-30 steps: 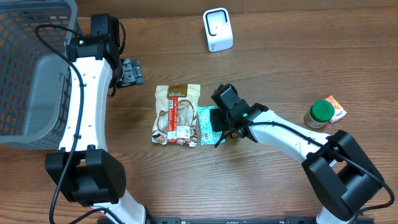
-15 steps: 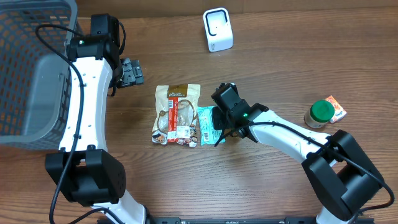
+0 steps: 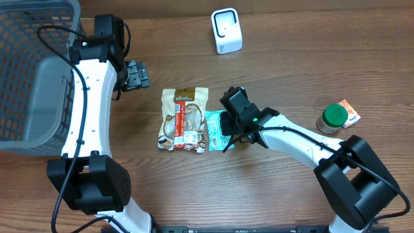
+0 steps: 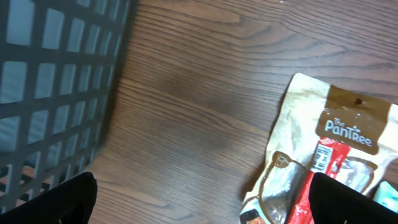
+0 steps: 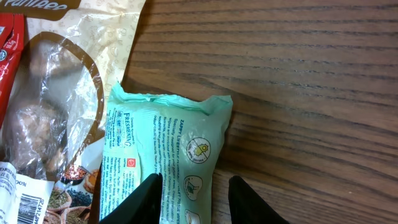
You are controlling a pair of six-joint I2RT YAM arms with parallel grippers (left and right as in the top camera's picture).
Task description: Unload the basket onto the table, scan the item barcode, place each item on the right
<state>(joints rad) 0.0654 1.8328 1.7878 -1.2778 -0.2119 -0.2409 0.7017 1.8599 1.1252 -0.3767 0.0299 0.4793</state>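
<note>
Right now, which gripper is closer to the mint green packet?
Right. The right gripper sits directly over the mint green packet, fingers at its edge. The left gripper hangs far off near the basket, past the brown snack pouch.

Even bright light, soft shadows, left wrist view slightly soft
</note>
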